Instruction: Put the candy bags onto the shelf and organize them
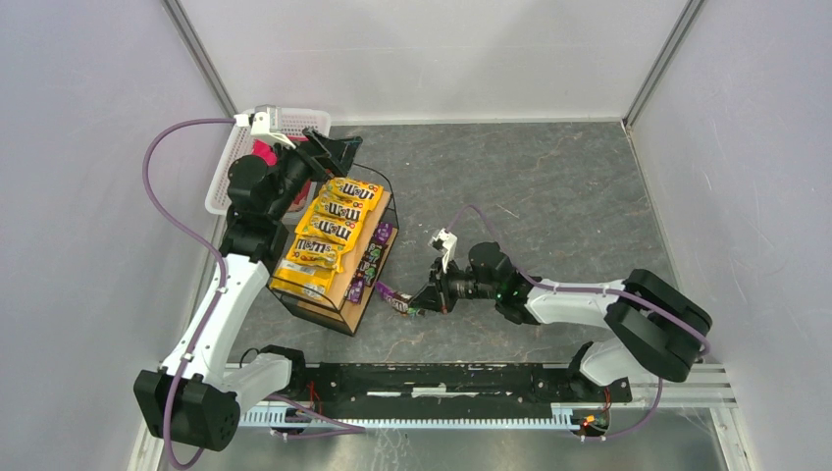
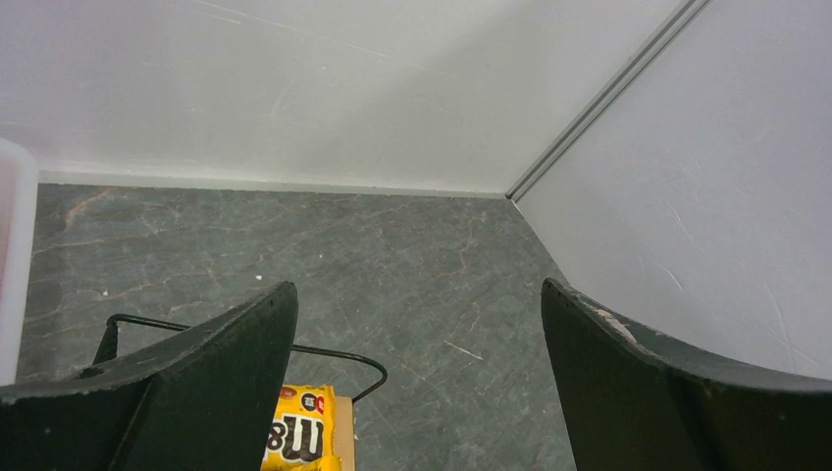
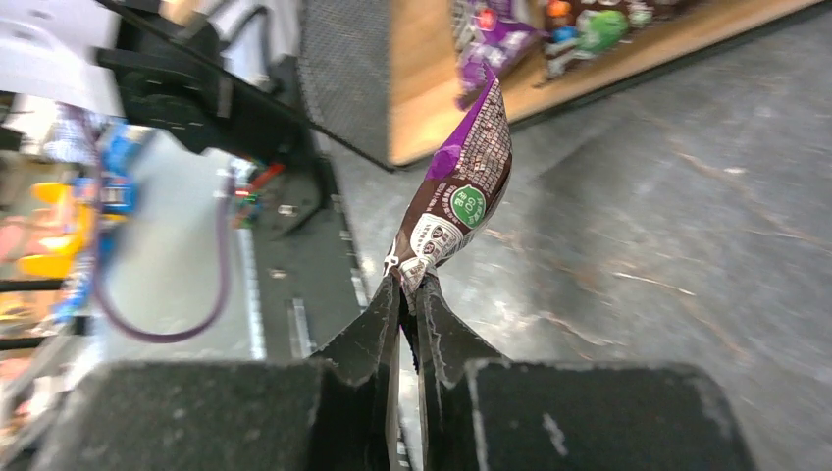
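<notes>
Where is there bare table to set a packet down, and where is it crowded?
Bare: the table from the shelf and right gripper out to the far wall and right wall. Crowded: yellow bags and purple bags fill the shelf; the left arm blocks the basket side.

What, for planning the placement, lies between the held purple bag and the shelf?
Only bare table between purple bag and shelf, shown in the top external view.

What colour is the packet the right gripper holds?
The glossy packet in the right gripper is purple and dark brown with green badge; clearest in right wrist view.
</notes>
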Controlling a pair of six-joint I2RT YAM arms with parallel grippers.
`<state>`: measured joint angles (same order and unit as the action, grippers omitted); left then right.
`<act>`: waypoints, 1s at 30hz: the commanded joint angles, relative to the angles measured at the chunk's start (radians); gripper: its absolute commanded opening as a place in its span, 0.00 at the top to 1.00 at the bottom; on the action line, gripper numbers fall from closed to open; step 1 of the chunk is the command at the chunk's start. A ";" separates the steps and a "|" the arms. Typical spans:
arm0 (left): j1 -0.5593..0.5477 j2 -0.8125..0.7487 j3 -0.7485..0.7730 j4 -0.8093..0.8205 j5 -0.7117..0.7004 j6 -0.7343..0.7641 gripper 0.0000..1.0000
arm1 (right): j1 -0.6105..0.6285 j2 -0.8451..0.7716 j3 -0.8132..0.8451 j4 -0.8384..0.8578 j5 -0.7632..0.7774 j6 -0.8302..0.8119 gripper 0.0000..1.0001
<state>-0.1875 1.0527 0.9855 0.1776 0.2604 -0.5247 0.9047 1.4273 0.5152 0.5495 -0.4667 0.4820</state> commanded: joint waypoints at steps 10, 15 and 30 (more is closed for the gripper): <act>-0.006 -0.014 0.044 0.010 -0.005 0.030 0.01 | -0.017 0.153 0.054 0.552 -0.230 0.576 0.99; -0.006 -0.015 0.044 0.011 -0.002 0.028 0.01 | 0.014 0.292 0.144 0.680 -0.223 0.660 0.99; -0.006 -0.020 0.044 0.013 -0.003 0.028 0.01 | 0.099 0.629 0.387 0.721 -0.106 0.523 0.99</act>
<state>-0.1875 1.0534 0.9886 0.1654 0.2626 -0.5236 0.9794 1.9987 0.8459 1.1675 -0.6231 1.0691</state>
